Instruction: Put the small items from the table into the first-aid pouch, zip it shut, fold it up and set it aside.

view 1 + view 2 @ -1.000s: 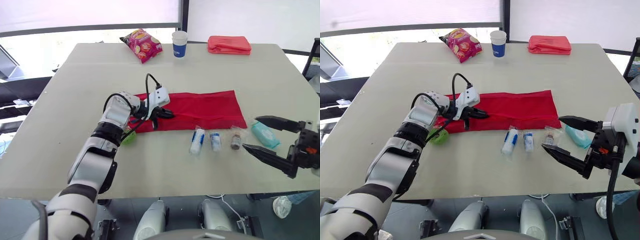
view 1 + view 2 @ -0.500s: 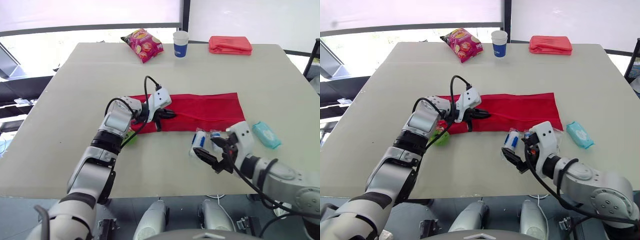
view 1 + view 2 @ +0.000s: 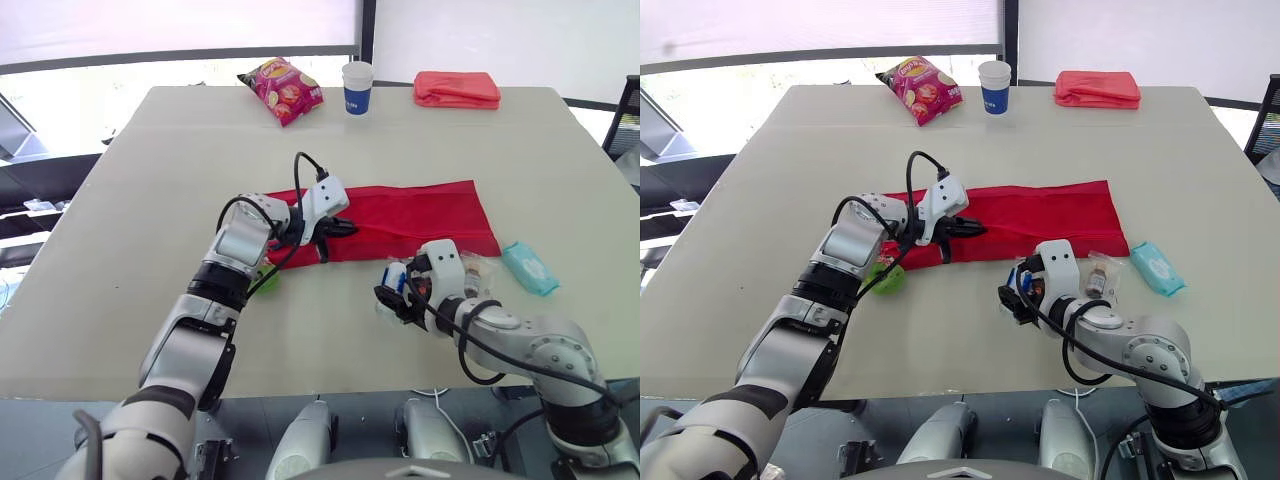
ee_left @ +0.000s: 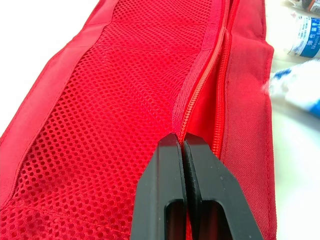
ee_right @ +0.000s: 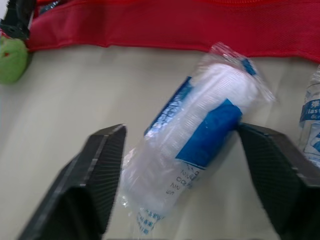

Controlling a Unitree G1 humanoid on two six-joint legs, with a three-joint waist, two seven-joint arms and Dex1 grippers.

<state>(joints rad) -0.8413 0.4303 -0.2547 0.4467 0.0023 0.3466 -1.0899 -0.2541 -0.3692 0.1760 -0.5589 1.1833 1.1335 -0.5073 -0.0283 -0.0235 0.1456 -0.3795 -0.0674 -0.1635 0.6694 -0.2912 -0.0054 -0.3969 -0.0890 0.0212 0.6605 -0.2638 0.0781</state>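
The red first-aid pouch lies unfolded flat across the table's middle, its mesh side and zipper facing up. My left gripper rests on the pouch's left part, fingers shut on the fabric along the zipper. A white-and-blue wrapped roll lies just in front of the pouch. My right gripper is open around it, one finger on each side. A second small blue-labelled item, a bagged vial and a teal wipes pack lie to its right.
A green ball sits by the pouch's left end, under my left forearm. At the far edge are a chip bag, a blue-and-white cup and a folded red cloth.
My right arm swung in from the table's right edge and lowered its open fingers around the white-and-blue roll. The left gripper stayed on the pouch.
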